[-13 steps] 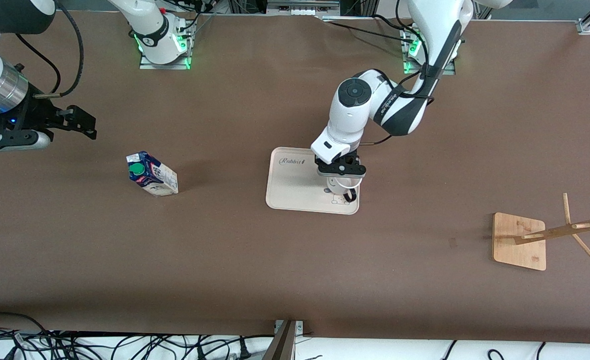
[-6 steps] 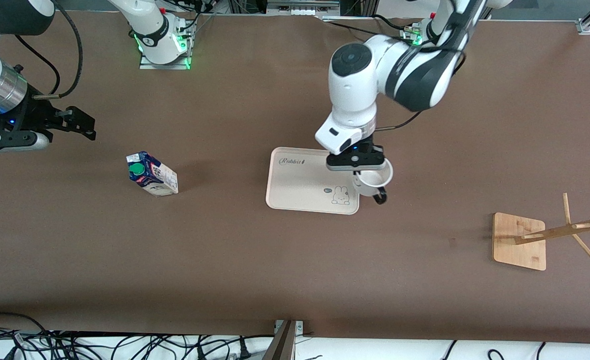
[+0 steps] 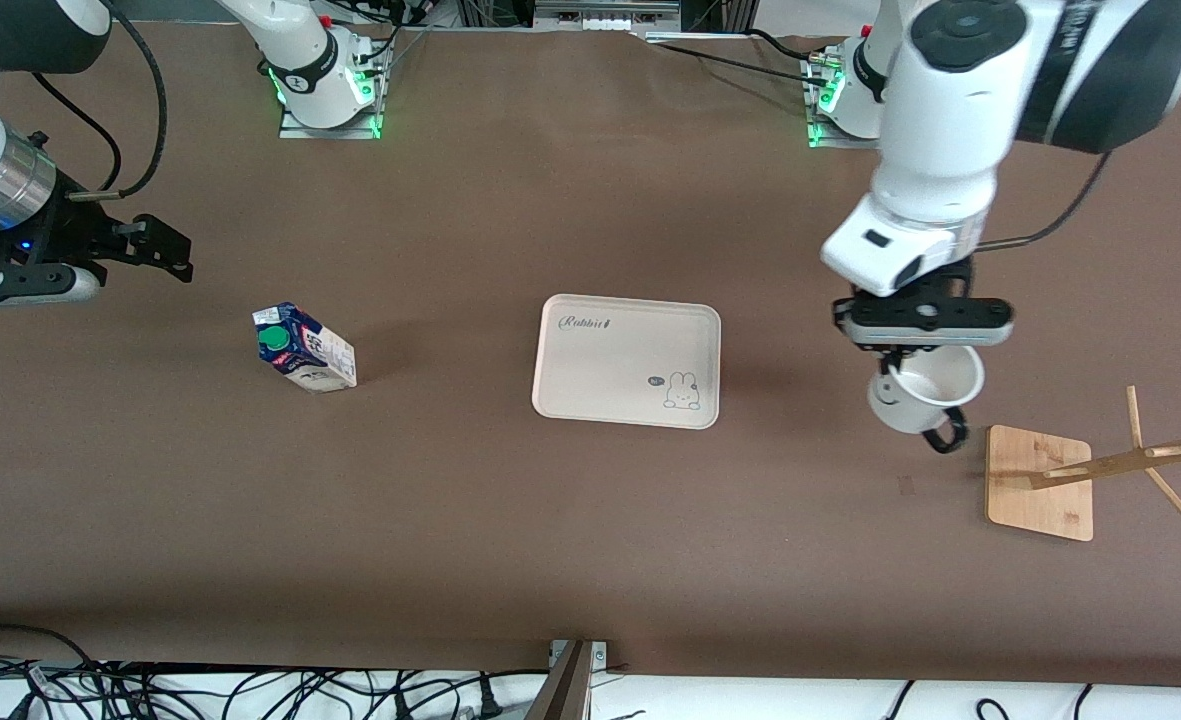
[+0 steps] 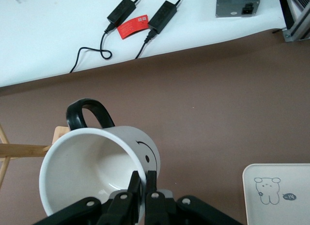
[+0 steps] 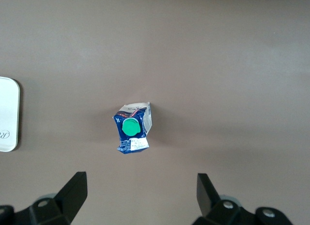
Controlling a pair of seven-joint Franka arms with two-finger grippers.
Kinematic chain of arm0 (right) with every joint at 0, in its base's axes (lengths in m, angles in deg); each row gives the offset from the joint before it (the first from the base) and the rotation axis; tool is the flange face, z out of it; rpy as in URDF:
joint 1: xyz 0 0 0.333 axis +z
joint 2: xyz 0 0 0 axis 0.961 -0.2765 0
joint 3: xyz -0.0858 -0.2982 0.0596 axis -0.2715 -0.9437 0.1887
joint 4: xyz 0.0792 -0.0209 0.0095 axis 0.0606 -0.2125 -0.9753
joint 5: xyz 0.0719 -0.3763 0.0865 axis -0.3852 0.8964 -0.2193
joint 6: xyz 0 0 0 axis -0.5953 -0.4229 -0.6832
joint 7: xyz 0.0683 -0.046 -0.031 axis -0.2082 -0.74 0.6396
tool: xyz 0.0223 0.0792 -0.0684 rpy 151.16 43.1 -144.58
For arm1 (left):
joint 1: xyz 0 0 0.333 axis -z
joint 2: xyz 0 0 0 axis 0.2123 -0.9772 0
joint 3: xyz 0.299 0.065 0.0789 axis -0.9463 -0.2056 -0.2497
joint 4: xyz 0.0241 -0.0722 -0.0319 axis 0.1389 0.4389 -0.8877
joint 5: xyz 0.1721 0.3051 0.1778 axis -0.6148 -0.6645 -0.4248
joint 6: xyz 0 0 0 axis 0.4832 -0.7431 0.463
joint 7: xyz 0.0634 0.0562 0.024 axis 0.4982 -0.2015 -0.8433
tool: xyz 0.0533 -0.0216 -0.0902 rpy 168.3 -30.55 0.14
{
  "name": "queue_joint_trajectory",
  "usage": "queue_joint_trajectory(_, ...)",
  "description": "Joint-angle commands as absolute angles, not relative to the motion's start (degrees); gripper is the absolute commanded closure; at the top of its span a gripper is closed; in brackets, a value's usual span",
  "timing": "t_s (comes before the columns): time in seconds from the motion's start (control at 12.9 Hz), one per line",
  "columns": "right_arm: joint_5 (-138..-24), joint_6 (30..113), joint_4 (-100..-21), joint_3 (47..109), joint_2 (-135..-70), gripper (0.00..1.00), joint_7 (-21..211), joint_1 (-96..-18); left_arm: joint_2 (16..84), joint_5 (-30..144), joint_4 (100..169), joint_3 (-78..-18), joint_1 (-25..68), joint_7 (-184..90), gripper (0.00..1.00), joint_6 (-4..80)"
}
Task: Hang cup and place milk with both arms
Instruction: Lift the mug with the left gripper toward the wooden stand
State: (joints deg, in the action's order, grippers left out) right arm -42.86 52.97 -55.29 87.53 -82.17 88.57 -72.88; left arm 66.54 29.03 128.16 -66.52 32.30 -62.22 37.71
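Note:
My left gripper (image 3: 892, 372) is shut on the rim of the cup (image 3: 925, 400), one finger inside the wall and one outside. The white cup hangs tilted over the bare table, its black handle (image 3: 945, 437) toward the wooden rack (image 3: 1040, 482) close beside it. The left wrist view shows the cup (image 4: 87, 167), its smiley face, the left gripper (image 4: 144, 179) and a rack peg (image 4: 24, 150). The milk (image 3: 305, 350) stands on the table toward the right arm's end. My right gripper (image 3: 165, 250) waits open above the table near it. In the right wrist view the milk (image 5: 133, 128) lies ahead of the open right gripper (image 5: 140, 186).
A cream tray (image 3: 590, 385) with a rabbit drawing lies mid-table with nothing on it; its edge shows in both wrist views (image 5: 7, 113) (image 4: 295, 179). The rack's pegs (image 3: 1160, 455) stick out toward the table's end. Cables (image 3: 250, 690) run along the front edge.
My left arm has lifted the cup off the tray and carried it toward the rack at the left arm's end. The right arm and the milk have not moved.

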Motion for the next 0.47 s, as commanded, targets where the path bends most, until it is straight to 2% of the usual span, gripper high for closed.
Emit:
queue_joint_trajectory(0.0, -42.10, 53.45, -55.56, 88.64, -81.84, 0.00, 89.36, -74.04, 69.46, 36.91, 135.16, -65.67, 28.10, -61.36, 1.00, 43.65)
queue_joint_trajectory(0.16, -42.18, 53.45, -55.56, 88.64, -81.84, 0.00, 89.27, -74.04, 71.66, 39.40, 139.30, -65.49, 26.59, -61.19, 1.00, 44.98)
queue_joint_trajectory(0.39, -42.10, 53.54, -55.56, 88.64, -81.84, 0.00, 89.36, -74.04, 73.34, 45.80, 141.51, -65.49, 22.38, -54.02, 1.00, 44.81)
